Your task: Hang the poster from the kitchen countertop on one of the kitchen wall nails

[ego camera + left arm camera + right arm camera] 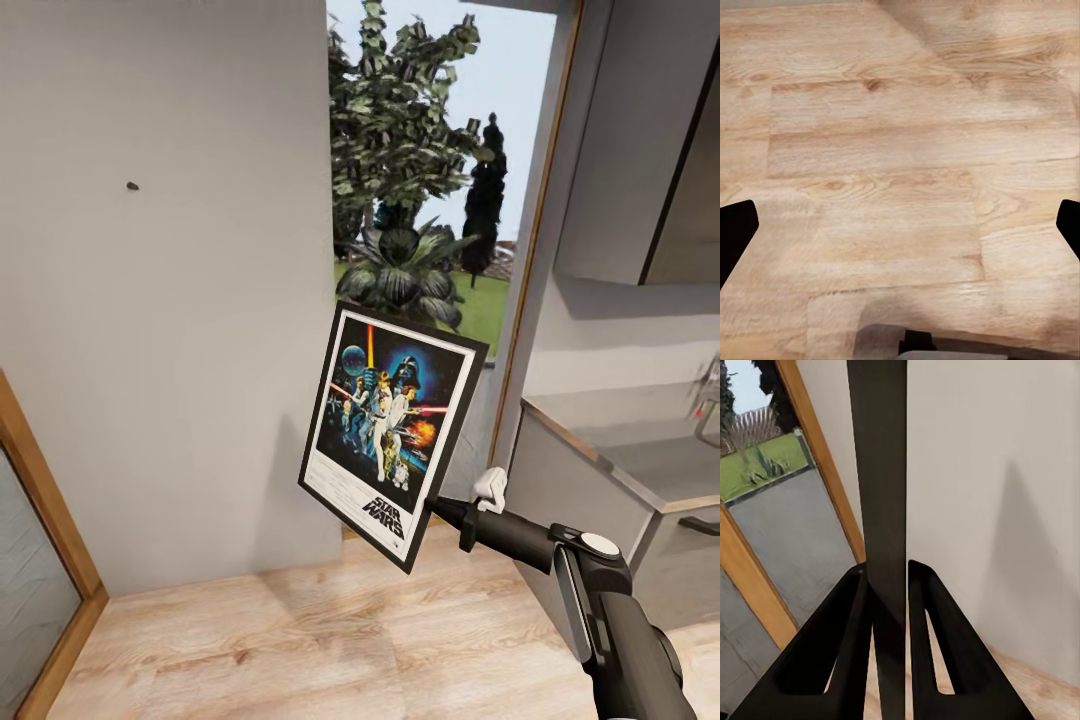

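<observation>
The poster (392, 432), a black-framed Star Wars picture with a white border, hangs tilted in the air in front of the light-grey wall. My right gripper (432, 508) is shut on its lower right edge. In the right wrist view the poster (877, 480) shows edge-on as a dark strip clamped between the two black fingers (832, 652). A wall nail (132, 186) is a small dark speck high on the wall, up and to the left of the poster. My left gripper (900, 225) is open above the wooden floor, its fingertips (735, 232) at the picture's sides. The kitchen countertop (640, 440) lies at the right.
A tall window (430, 180) with trees and a potted plant (400, 265) behind it stands right of the wall. A wall cabinet (640, 150) hangs above the counter. A wooden door frame (50, 530) is at lower left. Pale wooden floor (300, 640) lies below.
</observation>
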Robot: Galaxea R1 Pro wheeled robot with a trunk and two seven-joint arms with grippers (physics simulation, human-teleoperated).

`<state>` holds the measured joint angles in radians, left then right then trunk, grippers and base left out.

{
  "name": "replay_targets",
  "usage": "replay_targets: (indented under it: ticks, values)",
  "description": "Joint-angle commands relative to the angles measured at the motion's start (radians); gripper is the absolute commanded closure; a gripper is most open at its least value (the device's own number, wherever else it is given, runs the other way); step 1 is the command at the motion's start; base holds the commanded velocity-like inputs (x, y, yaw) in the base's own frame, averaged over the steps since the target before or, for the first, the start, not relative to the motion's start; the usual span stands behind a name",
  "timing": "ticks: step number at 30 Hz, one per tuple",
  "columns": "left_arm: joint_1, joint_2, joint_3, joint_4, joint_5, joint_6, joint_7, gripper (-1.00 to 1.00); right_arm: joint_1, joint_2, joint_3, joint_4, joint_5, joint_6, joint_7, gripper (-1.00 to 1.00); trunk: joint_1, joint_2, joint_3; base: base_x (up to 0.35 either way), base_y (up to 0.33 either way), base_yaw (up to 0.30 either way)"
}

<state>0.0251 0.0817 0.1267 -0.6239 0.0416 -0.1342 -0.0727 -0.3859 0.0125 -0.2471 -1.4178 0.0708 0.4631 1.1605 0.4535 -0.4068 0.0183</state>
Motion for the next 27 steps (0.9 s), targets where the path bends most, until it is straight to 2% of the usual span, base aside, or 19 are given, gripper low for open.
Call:
replay_targets:
  ticks: [1, 23, 27]
  values:
    - [0.001, 0.0, 0.003, -0.001, 0.004, -0.001, -0.007, -1.0, -0.001, 0.001, -0.003, -0.001, 0.006, 0.008, 0.008, 1.0, -0.004, 0.007, 0.003, 0.0, 0.0, 0.014]
    - [0.0, 0.0, 0.004, -0.001, 0.004, -0.001, -0.007, -1.0, -0.001, 0.002, -0.001, -0.003, 0.007, 0.007, 0.009, 1.0, -0.004, 0.007, 0.003, 0.0, 0.0, 0.07]
    - [0.0, 0.0, 0.004, -0.001, 0.004, -0.002, -0.008, -1.0, -0.001, 0.003, 0.001, -0.004, 0.009, 0.008, 0.009, 1.0, -0.004, 0.007, 0.003, 0.0, 0.0, 0.211]
